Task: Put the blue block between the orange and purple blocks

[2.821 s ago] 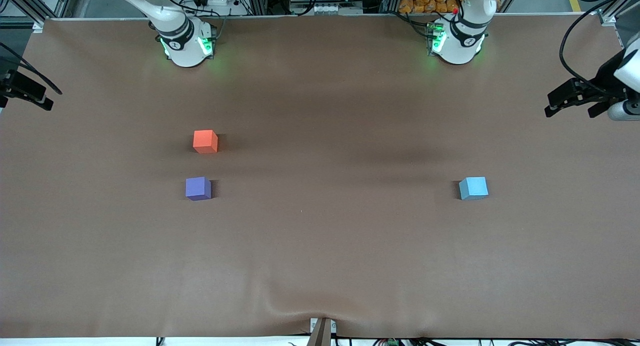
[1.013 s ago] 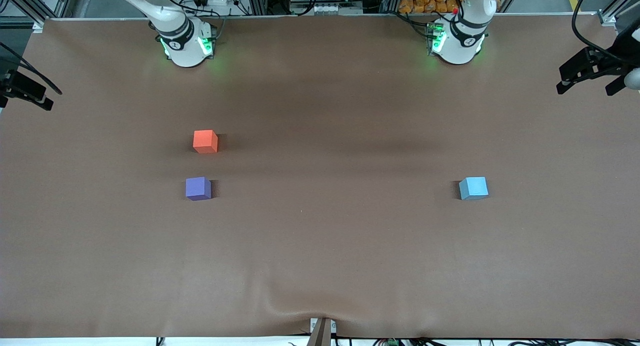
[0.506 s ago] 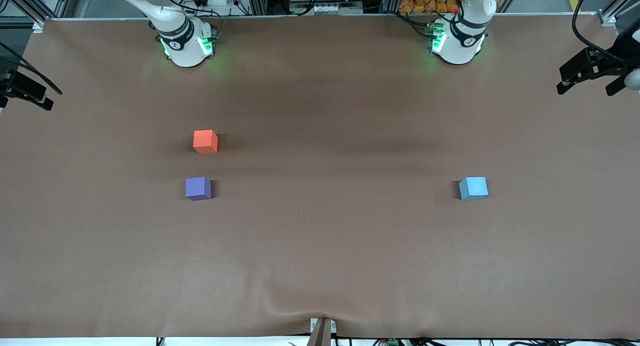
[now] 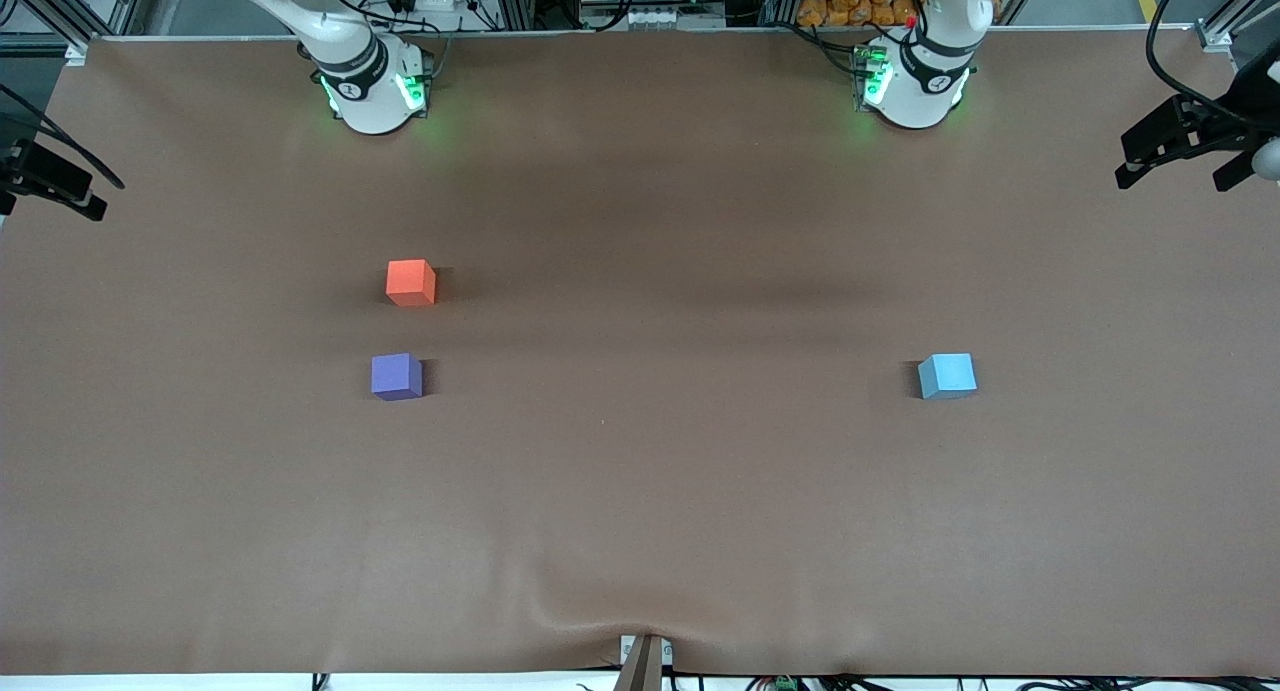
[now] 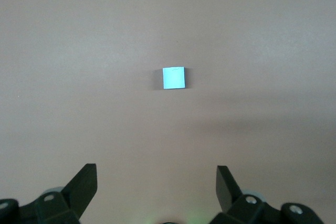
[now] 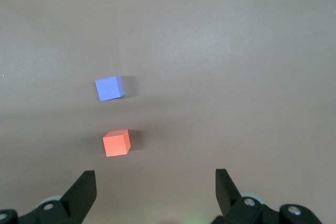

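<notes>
The sky-blue block (image 4: 947, 375) sits alone on the brown table toward the left arm's end. It also shows in the left wrist view (image 5: 174, 77). The orange block (image 4: 411, 282) and the purple block (image 4: 397, 376) sit toward the right arm's end, a small gap apart, the purple one nearer the front camera. Both show in the right wrist view, orange (image 6: 116, 142) and purple (image 6: 110, 88). My left gripper (image 4: 1178, 171) (image 5: 156, 171) hangs open and empty high over the left arm's end. My right gripper (image 4: 50, 196) (image 6: 155, 174) hangs open and empty high over the right arm's end.
The brown table cover (image 4: 640, 491) has a wrinkle at its front edge by a small clamp (image 4: 642, 661). The two arm bases (image 4: 375, 86) (image 4: 915, 81) stand along the table's edge at the top of the front view.
Since the earliest frame my left gripper has shifted toward the bases' edge of the table, and it has held still over the last second. The blocks and the right gripper have not moved.
</notes>
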Motion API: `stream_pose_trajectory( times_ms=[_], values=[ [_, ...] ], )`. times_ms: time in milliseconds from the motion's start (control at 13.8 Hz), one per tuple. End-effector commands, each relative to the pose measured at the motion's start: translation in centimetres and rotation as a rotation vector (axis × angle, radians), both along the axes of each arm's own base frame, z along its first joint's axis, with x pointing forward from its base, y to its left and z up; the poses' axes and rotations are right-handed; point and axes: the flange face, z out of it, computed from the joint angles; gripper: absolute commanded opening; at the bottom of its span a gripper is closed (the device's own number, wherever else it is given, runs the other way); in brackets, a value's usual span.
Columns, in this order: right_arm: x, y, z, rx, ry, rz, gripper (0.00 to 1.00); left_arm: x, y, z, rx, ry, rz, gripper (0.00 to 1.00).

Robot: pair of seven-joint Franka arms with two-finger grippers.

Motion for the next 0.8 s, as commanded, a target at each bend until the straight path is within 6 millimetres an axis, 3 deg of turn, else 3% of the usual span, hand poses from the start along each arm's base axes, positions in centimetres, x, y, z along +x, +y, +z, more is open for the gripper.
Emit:
stream_pose_trajectory(
  times_ms=[0, 434, 723],
  values=[
    [0.2, -0.3, 0.5, 0.004, -0.002, -0.016, 1.00, -0.4, 0.3, 0.3, 0.019, 0.002, 0.004, 1.00],
    [0.2, -0.3, 0.5, 0.006, -0.002, -0.019, 1.00, -0.3, 0.2, 0.2, 0.020, 0.005, -0.004, 1.00],
    [0.2, -0.4, 0.5, 0.004, -0.002, -0.018, 1.00, 0.9, 0.6, -1.5, 0.011, 0.033, -0.013, 1.00]
  ],
)
